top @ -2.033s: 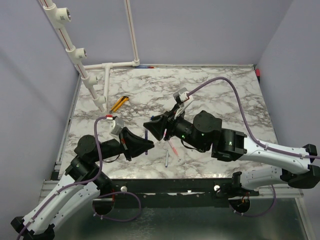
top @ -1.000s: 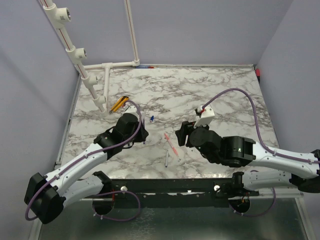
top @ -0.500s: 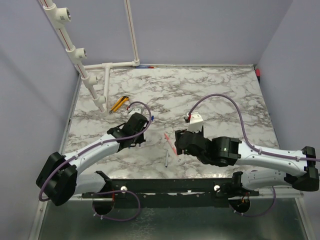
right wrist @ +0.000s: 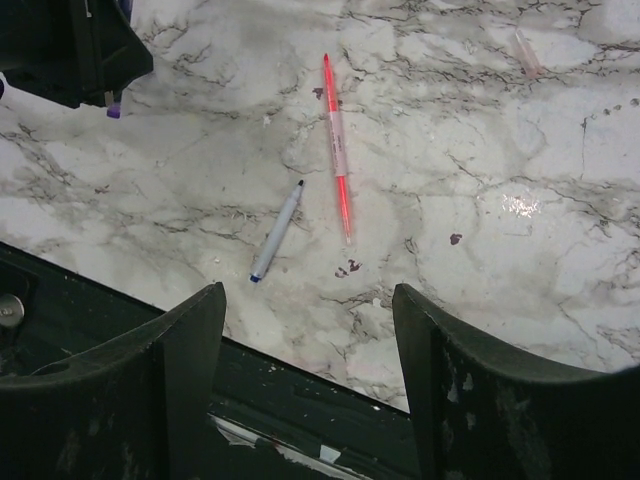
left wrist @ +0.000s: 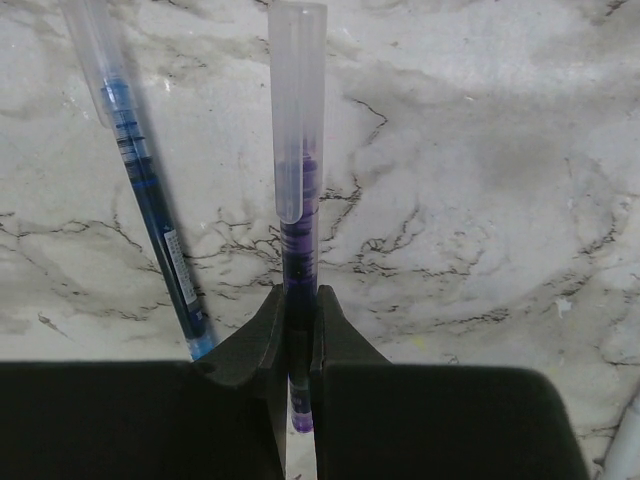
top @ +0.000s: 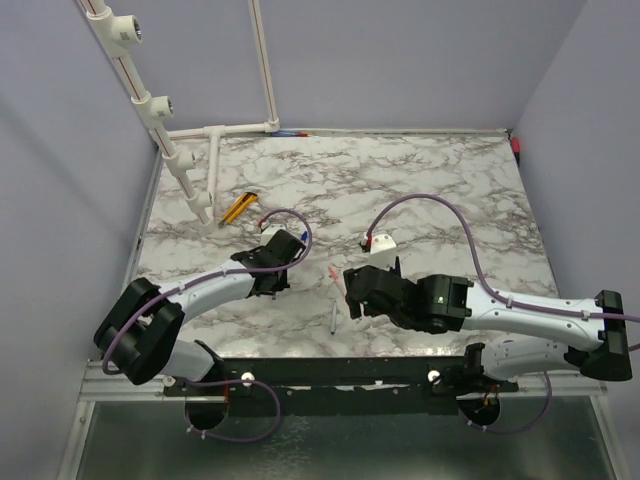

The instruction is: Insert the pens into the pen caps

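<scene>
My left gripper [left wrist: 298, 300] is shut on a dark blue-purple pen [left wrist: 297, 230] that has a clear cap [left wrist: 296, 100] on its far end. It is held low over the marble. A second blue pen [left wrist: 160, 240] with a clear cap lies just left of it. My right gripper [right wrist: 305, 295] is open and empty over the table's near edge. Beyond it lie the red-pink pen [right wrist: 336, 150] and the whitish pen with a blue end [right wrist: 277, 230]. A small pinkish cap [right wrist: 527, 55] lies at the far right. In the top view the left gripper [top: 272, 278] and right gripper [top: 355, 290] flank the red pen [top: 338, 283].
The yellow-and-black flat tool [top: 238, 207] lies at the back left, beside the white pipe frame [top: 190, 180]. The black front rail [right wrist: 300, 400] runs just under my right gripper. My left gripper [right wrist: 70, 50] shows in the right wrist view's top left corner.
Both arms came down from a raised, facing pose to the table. Over the last second the left gripper has slid right and nearer, and the right gripper has moved left toward the red pen.
</scene>
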{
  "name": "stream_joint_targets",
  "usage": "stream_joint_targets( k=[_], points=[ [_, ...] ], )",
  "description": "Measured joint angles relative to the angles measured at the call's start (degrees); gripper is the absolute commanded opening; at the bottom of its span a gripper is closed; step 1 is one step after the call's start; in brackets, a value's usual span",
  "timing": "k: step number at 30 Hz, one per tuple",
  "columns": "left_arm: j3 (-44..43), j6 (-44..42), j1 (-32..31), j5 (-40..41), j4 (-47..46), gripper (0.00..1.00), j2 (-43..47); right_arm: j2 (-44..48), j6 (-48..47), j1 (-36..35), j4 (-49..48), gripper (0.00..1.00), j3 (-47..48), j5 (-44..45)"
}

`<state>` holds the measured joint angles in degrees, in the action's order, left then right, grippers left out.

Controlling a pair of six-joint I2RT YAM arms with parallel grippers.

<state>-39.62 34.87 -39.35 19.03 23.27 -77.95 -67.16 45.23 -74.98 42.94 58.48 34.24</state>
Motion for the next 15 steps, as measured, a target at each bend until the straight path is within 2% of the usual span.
stream_joint_targets(
  k=[7, 11, 15],
  points=[
    [0.0, 0.0, 0.2, 2.7, -0.2, 0.15, -3.4, -0.7, -0.1, 0.0, 0.0, 0.73, 0.0, -1.0],
    [-0.1, 0.1, 0.2, 3.9, -0.6, 0.27, -3.7, -0.9, -0.3, 0.0, 0.0, 0.73, 0.0, -1.2],
    [-0.1, 0.1, 0.2, 4.8, -0.6, 0.44, -3.8, -1.2, -0.3, 0.1, 0.1, 0.73, 0.0, -1.2]
  ],
)
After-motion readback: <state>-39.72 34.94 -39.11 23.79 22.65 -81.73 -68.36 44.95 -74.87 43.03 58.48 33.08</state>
